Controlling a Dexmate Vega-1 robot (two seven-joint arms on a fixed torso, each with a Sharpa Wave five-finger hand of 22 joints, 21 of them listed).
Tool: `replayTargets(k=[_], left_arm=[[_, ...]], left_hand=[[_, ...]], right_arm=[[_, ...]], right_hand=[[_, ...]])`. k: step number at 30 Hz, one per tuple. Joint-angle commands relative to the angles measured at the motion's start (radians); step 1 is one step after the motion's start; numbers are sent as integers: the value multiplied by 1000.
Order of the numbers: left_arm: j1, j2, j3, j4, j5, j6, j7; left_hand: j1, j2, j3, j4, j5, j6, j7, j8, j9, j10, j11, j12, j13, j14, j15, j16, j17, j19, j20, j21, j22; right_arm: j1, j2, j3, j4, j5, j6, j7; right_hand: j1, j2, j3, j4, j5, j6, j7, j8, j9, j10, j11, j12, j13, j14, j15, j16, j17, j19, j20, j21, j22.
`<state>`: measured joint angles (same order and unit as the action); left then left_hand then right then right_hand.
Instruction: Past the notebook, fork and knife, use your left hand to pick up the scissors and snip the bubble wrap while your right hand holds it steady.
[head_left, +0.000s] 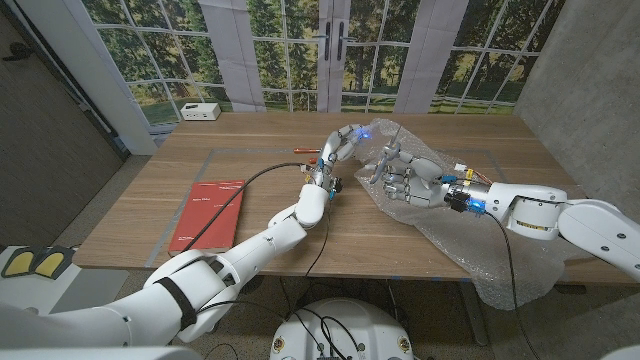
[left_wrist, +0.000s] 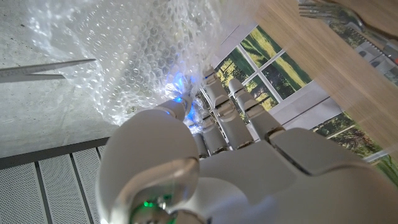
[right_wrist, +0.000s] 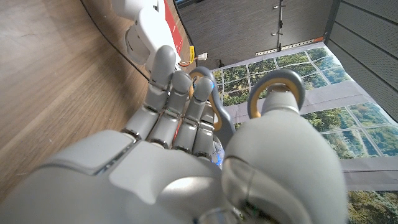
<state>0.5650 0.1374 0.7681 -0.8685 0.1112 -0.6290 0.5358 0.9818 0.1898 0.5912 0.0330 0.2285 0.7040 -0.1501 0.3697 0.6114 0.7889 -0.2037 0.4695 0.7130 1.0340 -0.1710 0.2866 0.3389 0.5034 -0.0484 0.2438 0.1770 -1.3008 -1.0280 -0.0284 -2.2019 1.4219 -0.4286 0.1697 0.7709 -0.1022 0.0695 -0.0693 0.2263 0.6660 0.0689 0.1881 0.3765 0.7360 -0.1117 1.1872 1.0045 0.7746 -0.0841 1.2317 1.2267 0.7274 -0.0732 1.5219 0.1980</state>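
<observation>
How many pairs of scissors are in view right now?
1. The scissors are held at the handles by the right hand, with the blades by the bubble wrap. Another pair could lie hidden under the wrap.

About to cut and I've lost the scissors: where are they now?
Right wrist view: the scissors have their handles against the fingers and thumb of the right hand. In the head view that hand is over the bubble wrap, right of table centre.

You see a big brown wooden table in front of a printed backdrop of tall windows with white frames, and green trees outside. On the right is a gray wall, and below is gray floor.
</observation>
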Motion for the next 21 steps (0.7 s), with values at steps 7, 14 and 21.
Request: replayTargets(k=[7,14,21], left_arm=[[14,5,13,-42,19,13,2],[15,-3,4,-60,23,9,16],[15,-6,1,-58,21,16,15]], left_hand=[[-1,-4,9,-1,-7,14,-1,-4,-6,14,-3,-4,1,-8,-65,-5,3,2,-32,-3,1],[-3,-5,10,-1,-9,15,-2,-8,-12,15,-4,-10,-2,-11,-65,-8,3,4,-32,-5,1],[-5,-5,11,-1,-10,17,-3,-10,-16,16,-4,-14,-2,-11,-64,-9,4,4,-31,-7,1]], right_arm=[[-7,-21,-7,11,-16,-12,75],[5,-19,-28,20,-15,-13,98],[10,-22,-30,25,-16,-10,109]], right_hand=[[-4,7,-7,0,18,8,12,-1,-14,0,6,3,3,-7,-128,9,2,10,-74,-7,3],[-3,11,-7,2,21,8,14,-1,-19,0,8,4,2,-7,-128,10,2,8,-74,-7,5],[-2,18,-7,3,25,8,13,-1,-26,0,5,4,1,-8,-129,9,-1,7,-75,-9,4]])
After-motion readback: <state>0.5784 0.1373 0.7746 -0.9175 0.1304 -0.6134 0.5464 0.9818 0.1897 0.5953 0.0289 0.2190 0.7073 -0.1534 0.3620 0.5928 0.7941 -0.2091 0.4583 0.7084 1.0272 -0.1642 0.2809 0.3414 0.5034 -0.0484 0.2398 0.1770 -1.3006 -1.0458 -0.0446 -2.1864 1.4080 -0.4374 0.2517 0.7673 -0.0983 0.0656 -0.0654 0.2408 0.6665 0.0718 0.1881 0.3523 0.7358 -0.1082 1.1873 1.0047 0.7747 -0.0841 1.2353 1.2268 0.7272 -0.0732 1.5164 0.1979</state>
